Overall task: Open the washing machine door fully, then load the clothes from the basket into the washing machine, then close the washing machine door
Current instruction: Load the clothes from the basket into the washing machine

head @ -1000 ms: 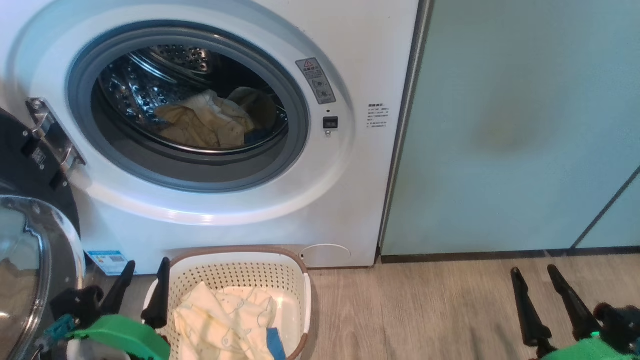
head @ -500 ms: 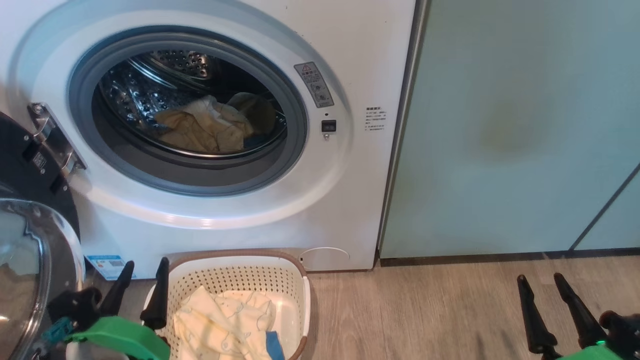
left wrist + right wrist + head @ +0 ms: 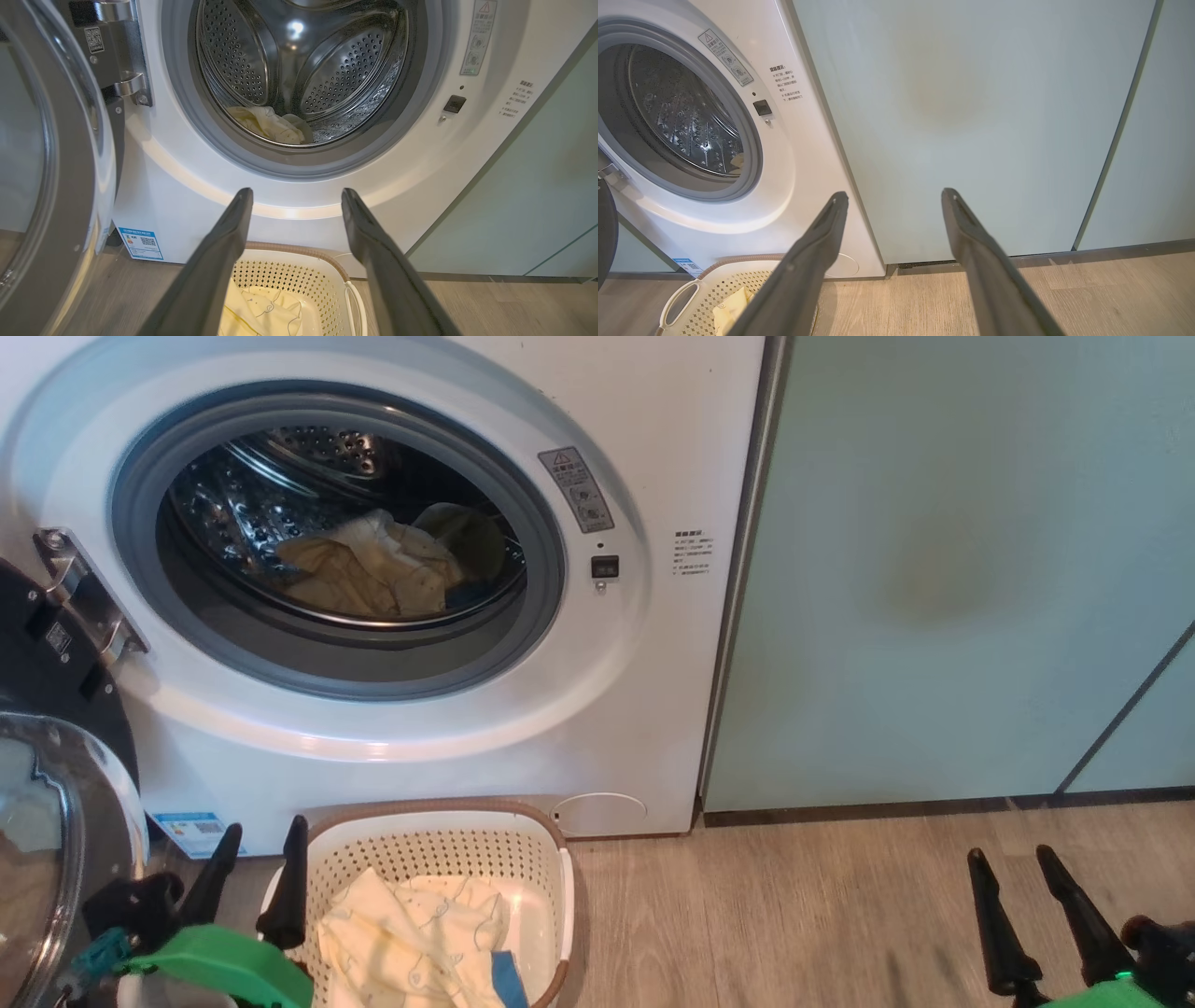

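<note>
Head view: washing machine door (image 3: 33,821) stands open at left. Clothes (image 3: 401,933) lie partly in the drum (image 3: 243,495), partly in the basket (image 3: 429,805) on the floor against the washing machine (image 3: 653,448).
Left wrist view: left gripper (image 3: 296,191) spread wide, empty, above the basket.
Right wrist view: right gripper (image 3: 894,191) spread wide, empty, facing the cabinet (image 3: 971,116).

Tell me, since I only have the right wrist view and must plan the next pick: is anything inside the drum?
Observer: Yes, a cream garment lies crumpled at the bottom of the drum.
Operator: Is the door out of the way?
Observer: The washing machine door hangs swung wide on its hinge at the left, leaving the opening unblocked.
Operator: Where is the left hand?
Observer: The left hand is open and holds nothing, poised at the left edge of the basket.
</note>
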Tool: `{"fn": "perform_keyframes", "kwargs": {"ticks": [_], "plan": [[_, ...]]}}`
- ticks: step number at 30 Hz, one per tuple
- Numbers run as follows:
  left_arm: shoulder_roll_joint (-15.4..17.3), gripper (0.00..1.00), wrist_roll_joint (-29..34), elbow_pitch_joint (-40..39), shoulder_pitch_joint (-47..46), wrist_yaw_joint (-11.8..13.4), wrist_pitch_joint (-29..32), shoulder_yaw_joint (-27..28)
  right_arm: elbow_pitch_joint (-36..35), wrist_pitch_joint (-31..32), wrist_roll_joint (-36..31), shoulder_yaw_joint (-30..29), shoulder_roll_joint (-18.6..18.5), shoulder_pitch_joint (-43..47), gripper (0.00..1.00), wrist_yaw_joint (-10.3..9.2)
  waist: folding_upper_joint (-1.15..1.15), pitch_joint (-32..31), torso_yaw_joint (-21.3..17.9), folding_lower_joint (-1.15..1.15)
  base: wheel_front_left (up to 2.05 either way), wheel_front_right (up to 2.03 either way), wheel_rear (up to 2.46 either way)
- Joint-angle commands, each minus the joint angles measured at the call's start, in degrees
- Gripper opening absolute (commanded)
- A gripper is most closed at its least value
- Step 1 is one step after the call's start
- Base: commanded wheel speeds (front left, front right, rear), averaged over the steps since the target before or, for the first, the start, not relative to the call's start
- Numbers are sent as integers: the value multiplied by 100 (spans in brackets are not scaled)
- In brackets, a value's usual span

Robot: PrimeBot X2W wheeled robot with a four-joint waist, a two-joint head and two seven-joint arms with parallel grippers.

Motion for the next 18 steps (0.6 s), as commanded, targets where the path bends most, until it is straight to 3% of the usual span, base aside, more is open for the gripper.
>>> {"fn": "perform_keyframes", "kwargs": {"ticks": [1, 11, 18], "plan": [[166, 100, -37, -165, -203, 20, -36, 262, -200, -55, -45, 72, -141, -160, 100, 3, 0, 3, 1, 0, 0, 0, 0], [131, 100, -18, -116, -237, 75, -47, 239, -206, -55, -34, 93, -133, -185, 100, 3, 0, 53, -49, 0, 0, 0, 0], [-44, 100, -206, 540, -489, 15, 71, 92, -223, -55, -32, 254, -123, -308, 100, 3, 0, 255, -241, 0, 0, 0, 0]]}}
